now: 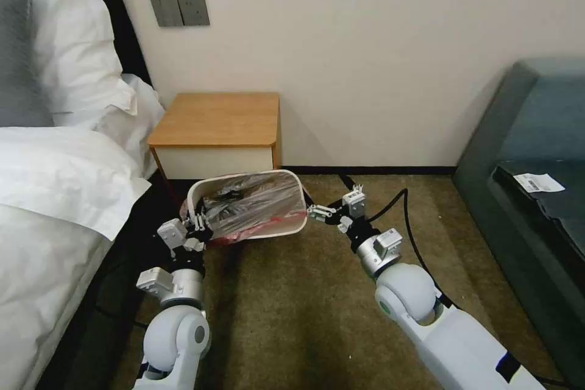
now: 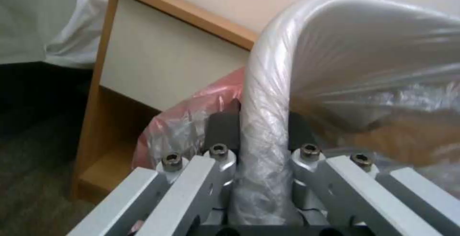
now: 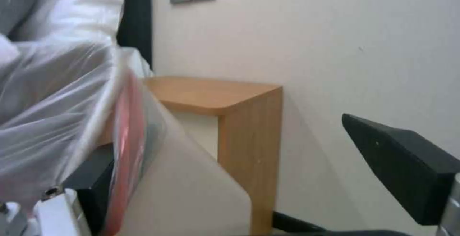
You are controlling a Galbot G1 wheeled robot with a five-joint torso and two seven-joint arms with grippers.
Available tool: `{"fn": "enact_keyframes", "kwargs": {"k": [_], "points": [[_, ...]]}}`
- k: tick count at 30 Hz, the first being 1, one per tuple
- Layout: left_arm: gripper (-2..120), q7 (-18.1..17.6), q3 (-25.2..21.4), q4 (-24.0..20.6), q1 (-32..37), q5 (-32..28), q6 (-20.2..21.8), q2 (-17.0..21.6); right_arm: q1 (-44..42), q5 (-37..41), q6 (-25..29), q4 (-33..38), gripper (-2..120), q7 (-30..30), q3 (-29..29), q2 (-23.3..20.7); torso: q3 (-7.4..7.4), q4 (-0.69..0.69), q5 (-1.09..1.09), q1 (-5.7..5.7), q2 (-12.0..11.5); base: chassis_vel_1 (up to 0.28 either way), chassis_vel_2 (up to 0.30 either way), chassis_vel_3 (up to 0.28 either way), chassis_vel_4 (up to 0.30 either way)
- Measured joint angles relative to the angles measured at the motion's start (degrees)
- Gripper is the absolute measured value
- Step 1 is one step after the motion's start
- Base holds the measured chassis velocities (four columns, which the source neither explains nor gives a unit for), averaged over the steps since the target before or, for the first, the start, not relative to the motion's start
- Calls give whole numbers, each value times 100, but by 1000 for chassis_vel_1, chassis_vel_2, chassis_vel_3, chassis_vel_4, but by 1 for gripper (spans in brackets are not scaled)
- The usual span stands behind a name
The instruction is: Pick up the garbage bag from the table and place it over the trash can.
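Left claw is clamping the garbage bag against the trash can rim; right claw is standing wide beside the opposite wall. The can is tipping before the nightstand. You should be easing the red band down evenly.

The head camera looks down from above at the trash can and the surface. Both wrist cameras look from very near at the can's rim, with the surface behind.
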Motion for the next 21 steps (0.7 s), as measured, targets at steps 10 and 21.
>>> {"fn": "enact_keyframes", "kwargs": {"k": [10, 21], "points": [[9, 60, 5, 356, -101, 266, -145, -4, 40, 845, -507, 165, 100, 87, 56, -71, 0, 0, 0, 0, 0, 0, 0, 0, 0], [9, 77, -55, 532, -245, 249, -202, 57, 3, 1407, -1139, 349, 100, 387, 117, -138, 0, 0, 0, 0, 0, 0, 0, 0, 0]]}}
